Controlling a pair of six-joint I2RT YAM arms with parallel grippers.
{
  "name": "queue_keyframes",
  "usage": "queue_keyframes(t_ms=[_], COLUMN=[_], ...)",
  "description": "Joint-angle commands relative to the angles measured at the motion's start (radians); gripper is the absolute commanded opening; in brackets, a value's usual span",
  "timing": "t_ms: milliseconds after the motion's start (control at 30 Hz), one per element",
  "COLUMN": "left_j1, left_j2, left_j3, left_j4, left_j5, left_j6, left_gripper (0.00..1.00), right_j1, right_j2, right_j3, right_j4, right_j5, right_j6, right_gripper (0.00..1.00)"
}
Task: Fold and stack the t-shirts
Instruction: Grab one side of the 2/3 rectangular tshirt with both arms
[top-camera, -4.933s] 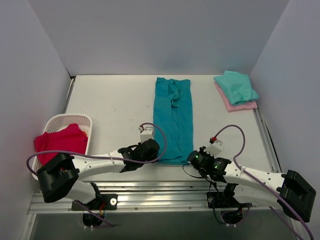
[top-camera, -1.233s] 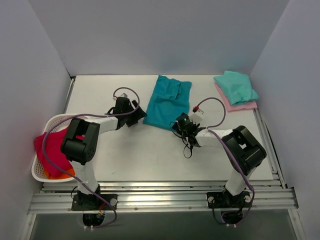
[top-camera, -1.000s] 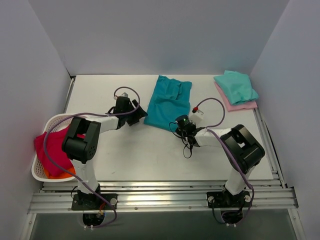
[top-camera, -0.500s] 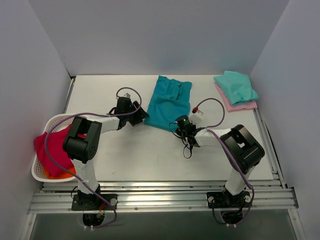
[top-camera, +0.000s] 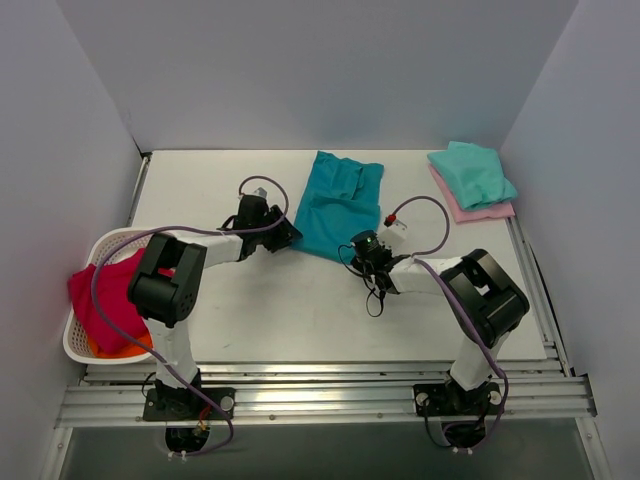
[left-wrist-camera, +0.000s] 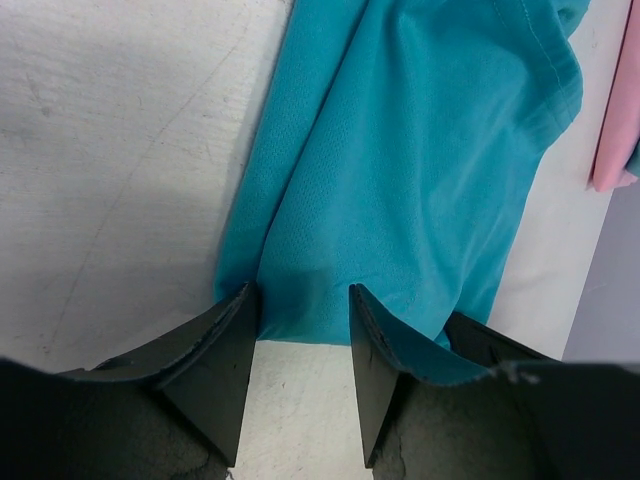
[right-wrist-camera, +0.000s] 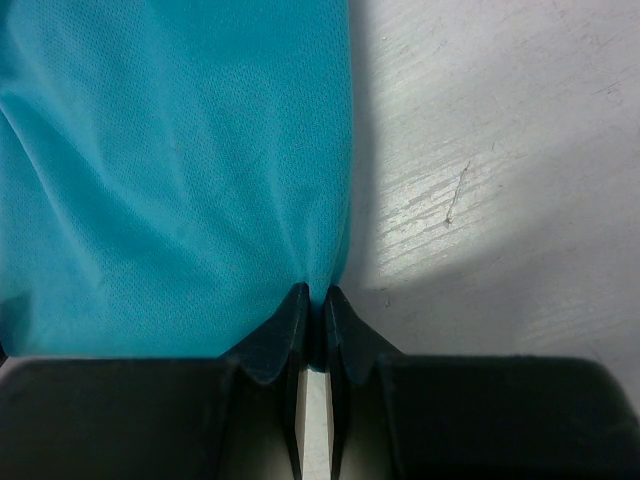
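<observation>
Both grippers at the near hem of the teal-blue t-shirt (top-camera: 338, 200), the right one pinching it and the left one agape.
The shirt lies folded in half toward 12 o'clock on the table (top-camera: 300, 310). The right gripper (top-camera: 362, 247) is at the shirt's 5 o'clock corner, jaws closed tight on the hem in the right wrist view (right-wrist-camera: 314, 300). The left gripper (top-camera: 285, 237) is at the 7 o'clock corner, fingers apart and straddling the cloth edge (left-wrist-camera: 300, 300), no pinch seen. The mint-green t-shirt (top-camera: 472, 172) lies folded on the pale pink t-shirt (top-camera: 480, 210) at 2 o'clock. A white lattice basket (top-camera: 110, 240) at 8 o'clock holds red cloth (top-camera: 105, 295).
</observation>
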Motion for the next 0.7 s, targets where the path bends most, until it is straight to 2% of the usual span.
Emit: queue_keyframes(t_ms=[0, 100, 200, 233, 267, 300, 433, 667], left_j1=[-0.011, -0.016, -0.017, -0.019, -0.02, -0.02, -0.026, -0.071], left_j2=[0.005, 0.005, 0.01, 0.013, 0.015, 0.018, -0.008, -0.186], left_j3=[0.015, 0.017, 0.018, 0.02, 0.021, 0.023, 0.012, -0.081], left_j4=[0.026, 0.021, 0.017, 0.015, 0.008, 0.0, -0.011, -0.055], left_j5=[0.013, 0.011, 0.011, 0.011, 0.01, 0.01, -0.013, -0.07], left_j6=[0.005, 0.005, 0.007, 0.007, 0.007, 0.007, 0.008, 0.005], left_gripper=[0.5, 0.49, 0.31, 0.21, 0.06, 0.02, 0.02, 0.02], right_j1=[-0.009, -0.009, -0.009, -0.008, -0.008, -0.008, -0.002, 0.06], right_j2=[0.012, 0.012, 0.01, 0.007, 0.0, -0.005, -0.045, -0.203], right_j3=[0.003, 0.003, 0.001, 0.0, -0.002, -0.005, -0.017, -0.052], right_j4=[-0.053, -0.055, -0.056, -0.056, -0.056, -0.058, -0.081, -0.17], right_j5=[0.037, 0.038, 0.037, 0.035, 0.037, 0.037, 0.043, 0.064], right_j6=[0.001, 0.001, 0.001, 0.0, 0.003, 0.003, 0.003, 0.014], right_gripper=[0.0, 0.0, 0.0, 0.0, 0.0, 0.0, 0.0, 0.0])
